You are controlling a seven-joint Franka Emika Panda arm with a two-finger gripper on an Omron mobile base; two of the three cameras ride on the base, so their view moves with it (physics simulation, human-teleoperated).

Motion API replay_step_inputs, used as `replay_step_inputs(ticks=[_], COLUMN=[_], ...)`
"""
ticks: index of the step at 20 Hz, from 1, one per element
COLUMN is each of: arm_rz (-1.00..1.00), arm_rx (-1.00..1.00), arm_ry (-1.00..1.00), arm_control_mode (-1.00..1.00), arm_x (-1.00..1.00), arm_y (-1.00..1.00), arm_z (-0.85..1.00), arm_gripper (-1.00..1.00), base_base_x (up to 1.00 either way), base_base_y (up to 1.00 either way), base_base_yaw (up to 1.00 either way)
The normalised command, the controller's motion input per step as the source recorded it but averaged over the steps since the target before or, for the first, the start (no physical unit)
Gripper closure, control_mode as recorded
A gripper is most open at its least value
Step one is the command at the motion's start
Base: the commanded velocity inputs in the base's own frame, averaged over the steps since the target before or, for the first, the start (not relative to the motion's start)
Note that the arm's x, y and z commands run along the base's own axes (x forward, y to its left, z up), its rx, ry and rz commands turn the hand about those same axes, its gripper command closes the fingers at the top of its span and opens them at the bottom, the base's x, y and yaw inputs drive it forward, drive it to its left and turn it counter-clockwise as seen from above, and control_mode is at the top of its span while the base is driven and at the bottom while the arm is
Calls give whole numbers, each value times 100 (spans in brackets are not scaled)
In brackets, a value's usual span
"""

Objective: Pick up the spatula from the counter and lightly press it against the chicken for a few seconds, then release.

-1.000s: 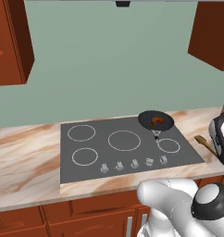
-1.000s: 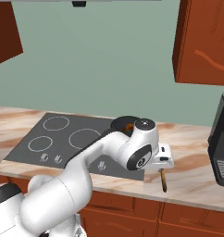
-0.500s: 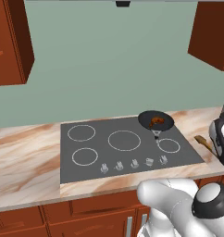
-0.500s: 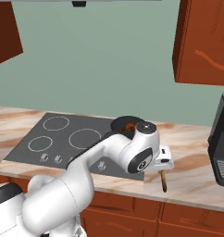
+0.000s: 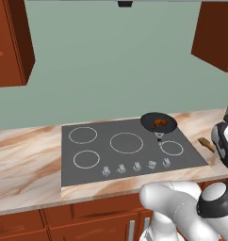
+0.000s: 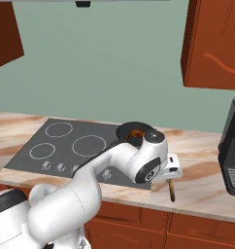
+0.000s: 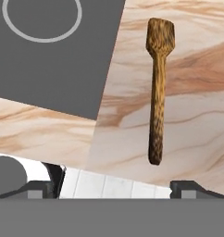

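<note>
The spatula point(image 7: 156, 92) lies flat on the counter point(image 5: 26, 160), just right of the cooktop point(image 5: 125, 146), with its blade pointing away from the hand. The pan point(image 5: 158, 122) holding the chicken point(image 5: 159, 124) sits on the back right burner, well apart from it.

The gripper point(image 7: 114, 187) hangs over the spatula's handle end, spread wide with nothing in it. One finger tip point(image 7: 40, 189) sits low at each side of the hand view. The handle runs lengthwise between them, so the jaws could close across its narrow width, which is probably why the wrist is turned this way.

In the right base view the hand point(image 6: 172, 170) seems to have sunk a little toward the spatula point(image 6: 172, 188) over the last second. The shift is small enough that I can't be sure. The spatula, pan and base have not moved.
</note>
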Motion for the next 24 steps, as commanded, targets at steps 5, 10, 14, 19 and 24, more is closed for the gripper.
replay_step_inputs(ticks=[5, 10, 14, 19, 24], arm_rz=[2, 2, 2, 2, 2], arm_rx=[0, 1, 1, 0, 0], arm_ry=[0, 0, 1, 2, 3], arm_control_mode=[-100, -100, -100, -100, -100], arm_x=[18, 13, 10, 14, 16], arm_y=[-10, -16, -11, -5, -4], arm_z=[-8, -12, -16, -17, -17], arm_gripper=[-100, -100, -100, -100, -100], base_base_x=[0, 0, 0, 0, 0], base_base_y=[0, 0, 0, 0, 0], base_base_yaw=[0, 0, 0, 0, 0])
